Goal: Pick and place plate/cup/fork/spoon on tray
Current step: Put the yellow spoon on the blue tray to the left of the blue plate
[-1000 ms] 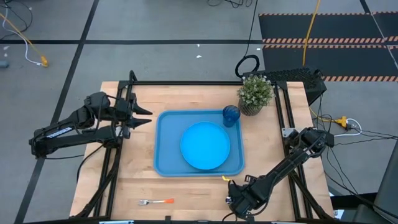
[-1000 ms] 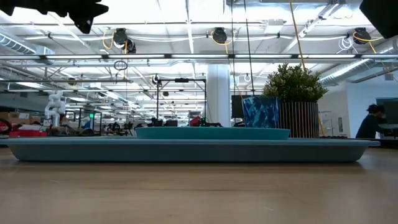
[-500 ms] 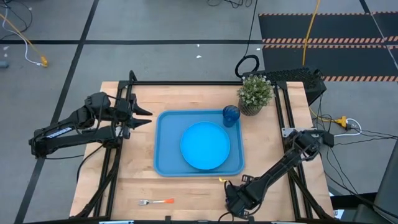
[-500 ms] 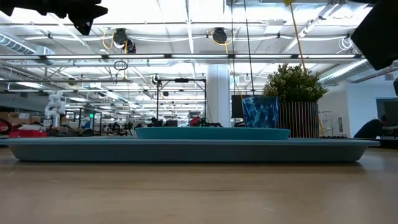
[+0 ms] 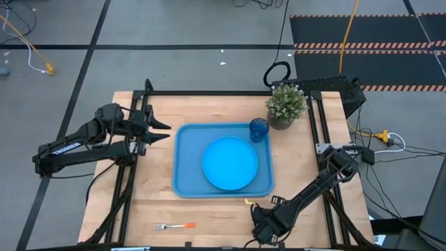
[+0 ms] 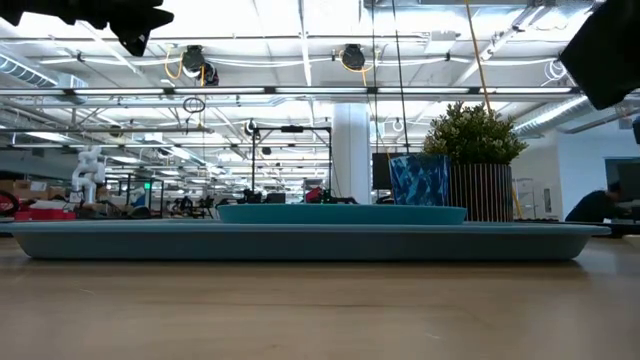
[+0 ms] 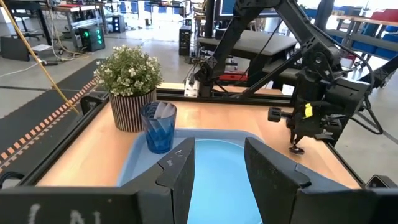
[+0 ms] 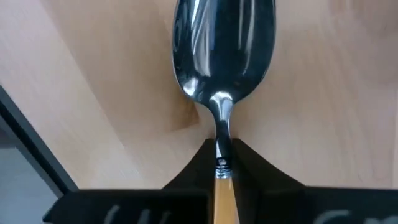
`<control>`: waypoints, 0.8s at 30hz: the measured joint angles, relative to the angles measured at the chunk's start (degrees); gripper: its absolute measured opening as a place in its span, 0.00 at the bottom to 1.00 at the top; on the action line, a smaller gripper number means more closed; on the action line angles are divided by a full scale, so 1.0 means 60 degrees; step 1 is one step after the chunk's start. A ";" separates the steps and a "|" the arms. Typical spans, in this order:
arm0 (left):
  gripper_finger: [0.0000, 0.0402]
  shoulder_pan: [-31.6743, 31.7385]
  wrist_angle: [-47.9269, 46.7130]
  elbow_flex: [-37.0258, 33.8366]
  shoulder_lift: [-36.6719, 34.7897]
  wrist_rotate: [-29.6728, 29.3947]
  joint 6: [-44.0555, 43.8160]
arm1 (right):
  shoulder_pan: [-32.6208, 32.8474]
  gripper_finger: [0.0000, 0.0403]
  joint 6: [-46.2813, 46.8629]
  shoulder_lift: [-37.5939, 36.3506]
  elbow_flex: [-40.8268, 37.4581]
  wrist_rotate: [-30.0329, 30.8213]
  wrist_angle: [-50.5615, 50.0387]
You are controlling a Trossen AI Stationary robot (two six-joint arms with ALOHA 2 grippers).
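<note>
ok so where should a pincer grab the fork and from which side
Grip the fork on its thin orange handle, coming straight down from above. It lies flat on the bare table near the front edge, tines toward the left arm's side, nothing crowding it, so fingers can close across the handle's width.

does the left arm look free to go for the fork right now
Probably yes. The left claw is open and empty beside the tray, and the fork lies alone on bare table at the near edge. The right claw holds the spoon off to one side.
</note>
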 joint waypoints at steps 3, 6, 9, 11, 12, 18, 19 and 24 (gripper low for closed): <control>0.36 0.0000 0.0011 0.0000 0.0000 0.0000 0.0002 | -0.0200 0.02 -0.0380 0.0038 0.0765 0.0557 0.0006; 0.36 0.0000 0.0086 0.0000 -0.0003 -0.0004 -0.0014 | -0.0489 0.02 -0.0969 -0.0029 0.1601 0.1335 -0.0177; 0.36 0.0000 0.0084 0.0000 0.0000 -0.0004 -0.0053 | -0.0855 0.02 -0.1615 -0.0007 0.2226 0.2197 -0.0095; 0.36 0.0000 0.0087 0.0000 -0.0004 -0.0004 -0.0056 | -0.1136 0.02 -0.2143 -0.0009 0.2581 0.2598 0.0177; 0.36 0.0000 0.0087 0.0000 -0.0004 -0.0004 -0.0056 | -0.1315 0.02 -0.2394 -0.0021 0.2729 0.2677 0.0375; 0.36 0.0000 0.0187 0.0000 -0.0018 -0.0004 -0.0157 | -0.2874 0.02 -0.1795 -0.0011 0.2855 0.2037 0.2236; 0.36 0.0000 0.0241 0.0000 -0.0064 -0.0004 -0.0198 | -0.3139 0.00 -0.1566 -0.0007 0.2855 0.1975 0.2620; 0.36 0.0000 0.0231 0.0000 -0.0517 -0.0004 -0.0206 | -0.4296 0.01 -0.1815 -0.0003 0.2858 0.1395 0.4913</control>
